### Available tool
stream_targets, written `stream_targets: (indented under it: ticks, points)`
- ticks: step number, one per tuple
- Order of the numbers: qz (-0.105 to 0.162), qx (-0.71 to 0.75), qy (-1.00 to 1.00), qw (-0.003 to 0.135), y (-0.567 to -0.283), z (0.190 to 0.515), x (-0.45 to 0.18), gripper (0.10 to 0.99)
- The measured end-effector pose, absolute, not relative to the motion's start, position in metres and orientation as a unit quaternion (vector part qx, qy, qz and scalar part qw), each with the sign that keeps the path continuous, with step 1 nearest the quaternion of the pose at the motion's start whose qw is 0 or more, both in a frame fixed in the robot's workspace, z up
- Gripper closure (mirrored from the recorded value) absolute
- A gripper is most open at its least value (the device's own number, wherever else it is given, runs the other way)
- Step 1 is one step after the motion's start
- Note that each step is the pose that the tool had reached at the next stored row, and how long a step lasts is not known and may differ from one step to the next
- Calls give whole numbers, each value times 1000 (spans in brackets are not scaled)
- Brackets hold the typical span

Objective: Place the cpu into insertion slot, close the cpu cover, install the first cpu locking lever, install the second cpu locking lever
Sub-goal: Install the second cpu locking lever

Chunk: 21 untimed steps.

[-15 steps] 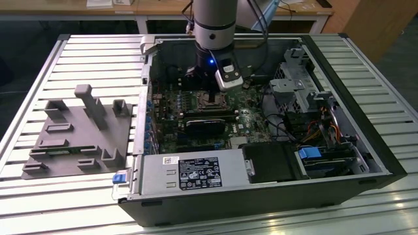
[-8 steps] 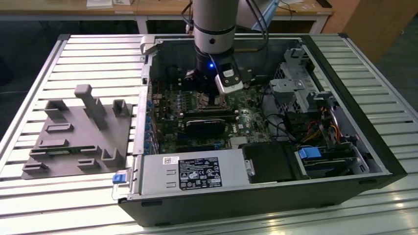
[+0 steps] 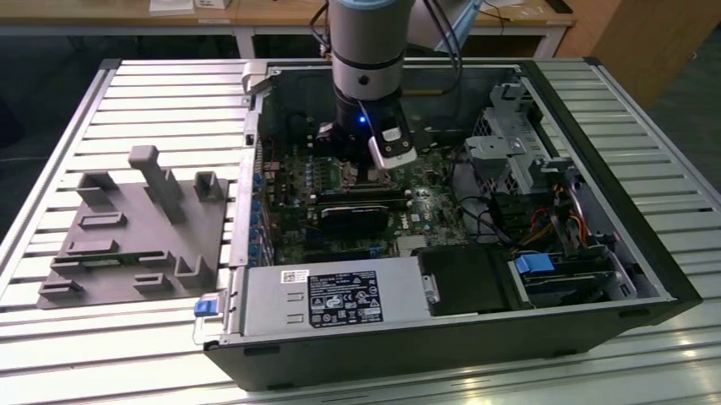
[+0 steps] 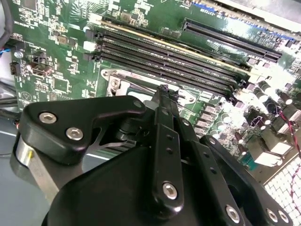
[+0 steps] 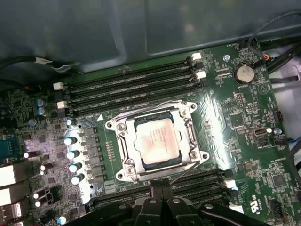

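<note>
In the first wrist view the cpu (image 5: 157,141) lies flat in the insertion slot (image 5: 118,126), its pale metal top facing up. The cpu cover (image 5: 186,128) is down around it as a silvery frame. One thin wire lever (image 5: 155,105) runs along the socket's side by one bank of memory slots. A second wire lever (image 5: 189,171) slants off the opposite side towards my gripper (image 5: 162,190). The gripper's black fingers are shut together just off that edge of the socket, with nothing seen between them. In the exterior view the gripper (image 3: 358,166) hangs low over the motherboard inside the open computer case.
Long black memory slots (image 5: 136,84) flank the socket on both sides. The case walls (image 3: 262,126) box in the board, with a power supply (image 3: 338,295), drive cage (image 3: 512,152) and cables (image 3: 496,219) nearby. A grey fixture plate (image 3: 135,228) sits on the slatted table at the exterior view's left.
</note>
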State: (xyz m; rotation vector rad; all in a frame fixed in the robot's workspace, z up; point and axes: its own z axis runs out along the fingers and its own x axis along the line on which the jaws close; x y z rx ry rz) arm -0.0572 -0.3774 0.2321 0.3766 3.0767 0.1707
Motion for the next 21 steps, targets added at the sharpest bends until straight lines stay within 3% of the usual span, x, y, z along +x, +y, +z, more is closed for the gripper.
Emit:
stream_targets:
  ticks: [21]
  points:
    - [118, 119, 986, 11, -401, 218, -68, 984]
